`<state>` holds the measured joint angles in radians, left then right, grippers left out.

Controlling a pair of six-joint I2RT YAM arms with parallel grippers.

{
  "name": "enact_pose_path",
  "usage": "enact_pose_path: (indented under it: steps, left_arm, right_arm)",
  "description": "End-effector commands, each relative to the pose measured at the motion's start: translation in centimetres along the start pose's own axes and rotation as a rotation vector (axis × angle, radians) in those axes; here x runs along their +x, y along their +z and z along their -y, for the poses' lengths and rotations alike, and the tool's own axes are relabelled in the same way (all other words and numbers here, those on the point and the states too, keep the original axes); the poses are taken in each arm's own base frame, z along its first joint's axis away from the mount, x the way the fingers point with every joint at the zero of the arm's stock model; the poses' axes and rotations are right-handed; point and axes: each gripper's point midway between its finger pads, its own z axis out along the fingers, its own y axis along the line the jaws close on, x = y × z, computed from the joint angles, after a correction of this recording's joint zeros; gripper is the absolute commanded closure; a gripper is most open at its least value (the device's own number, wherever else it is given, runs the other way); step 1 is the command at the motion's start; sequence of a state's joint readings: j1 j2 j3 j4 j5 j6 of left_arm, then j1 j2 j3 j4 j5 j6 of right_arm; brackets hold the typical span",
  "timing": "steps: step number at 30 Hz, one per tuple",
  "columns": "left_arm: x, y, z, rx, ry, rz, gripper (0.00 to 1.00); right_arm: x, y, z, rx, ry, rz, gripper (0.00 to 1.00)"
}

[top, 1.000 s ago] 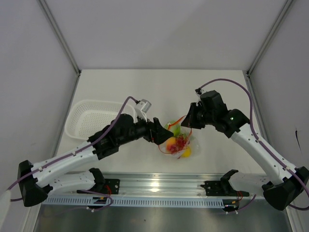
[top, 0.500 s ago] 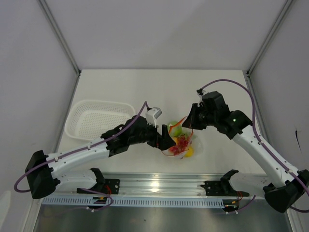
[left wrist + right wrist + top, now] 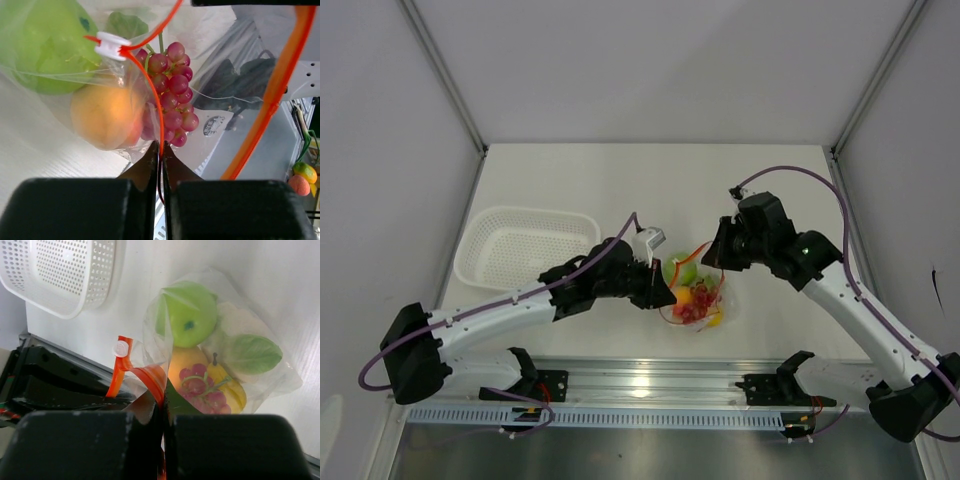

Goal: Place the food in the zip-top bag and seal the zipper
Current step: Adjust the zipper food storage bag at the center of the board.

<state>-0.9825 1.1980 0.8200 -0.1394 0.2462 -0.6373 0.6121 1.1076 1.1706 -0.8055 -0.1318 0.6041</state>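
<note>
The clear zip-top bag (image 3: 724, 292) lies between my two grippers on the white table, with the food inside it. Through the plastic I see a green apple (image 3: 192, 320), an orange (image 3: 105, 117), red-purple grapes (image 3: 172, 95), a yellow piece (image 3: 232, 390) and a pale piece (image 3: 240, 322). The red-orange zipper (image 3: 156, 95) carries a white slider (image 3: 112, 46). My left gripper (image 3: 160, 146) is shut on the zipper at the bag's near-left end. My right gripper (image 3: 163, 399) is shut on the zipper at the far-right end. Both also show from above, left gripper (image 3: 665, 290) and right gripper (image 3: 712, 262).
A white perforated basket (image 3: 520, 245) stands at the left of the table, behind my left arm. The aluminium rail (image 3: 650, 385) runs along the near edge. Grey walls close in the left, right and back sides.
My left arm swung right to the bag, and its jaws went from open to shut on the zipper. The right gripper kept its hold and barely moved.
</note>
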Motion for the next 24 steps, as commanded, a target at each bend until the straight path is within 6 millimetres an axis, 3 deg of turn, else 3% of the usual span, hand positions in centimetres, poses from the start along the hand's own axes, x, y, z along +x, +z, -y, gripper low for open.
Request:
enact_pose_path:
  steps: [1, 2, 4, 10, 11, 12, 13, 17, 21, 24]
  left_arm:
    - [-2.1, -0.8, 3.0, 0.084, 0.038, 0.030, 0.96]
    - [-2.9, -1.1, 3.6, 0.095, 0.052, 0.044, 0.99]
    - [-3.1, -1.3, 3.7, 0.085, 0.060, 0.038, 0.99]
    - [-6.7, -1.5, 6.7, 0.146, 0.096, 0.029, 0.99]
    - [-6.7, -0.8, 6.4, 0.137, 0.087, 0.009, 0.99]
    - [-8.3, -1.1, 7.7, 0.161, 0.097, 0.035, 0.99]
    - [-8.3, -0.9, 8.1, 0.185, 0.095, 0.016, 0.99]
    - [-9.9, -0.8, 9.2, 0.248, 0.078, 0.015, 0.99]
    - [-9.7, -1.1, 9.1, 0.293, 0.076, -0.002, 0.99]
    - [-7.9, -0.7, 7.5, 0.290, 0.059, -0.047, 0.99]
  right_arm:
    - [-0.5, -0.8, 1.2, 0.059, -0.039, 0.047, 1.00]
    - [-0.5, -0.9, 1.4, 0.070, -0.044, 0.049, 1.00]
    - [-0.4, -1.4, 2.1, 0.096, -0.059, 0.056, 1.00]
    - [0.4, -2.4, 2.5, 0.144, -0.122, 0.063, 1.00]
    - [0.5, -2.6, 2.4, 0.146, -0.129, 0.065, 1.00]
    - [0.7, -2.8, 2.2, 0.141, -0.132, 0.068, 1.00]
    - [1.0, -3.2, 2.1, 0.137, -0.127, 0.071, 1.00]
    - [3.6, -3.8, 0.0, 0.053, -0.174, 0.013, 1.00]
    - [6.2, -3.4, -2.7, -0.035, -0.243, -0.052, 1.00]
    - [6.5, -2.3, -3.8, -0.025, -0.251, -0.029, 1.00]
